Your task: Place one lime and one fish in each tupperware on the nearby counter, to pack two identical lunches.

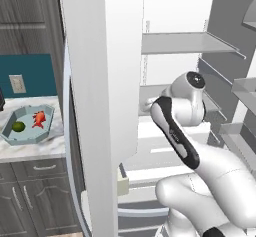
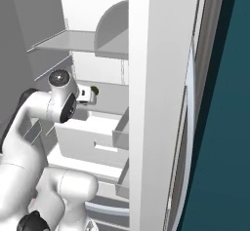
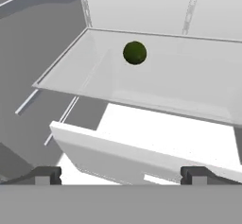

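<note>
You see no readable writing. Your jaws are released above the drawer [image 3: 142, 157]; one lime [image 3: 134, 53] lies on the far shelf [image 3: 189, 86].

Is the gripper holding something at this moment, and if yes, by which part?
Nothing is held. The gripper is open and empty, apart from the small dark green round lime on the fridge shelf.

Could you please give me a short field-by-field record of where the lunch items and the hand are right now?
teal container: on the marble counter, left of the open fridge door
contents: one lime and the red fish
second lime: on a fridge shelf, above a drawer
hand: open, empty, facing that lime, short of it
</note>
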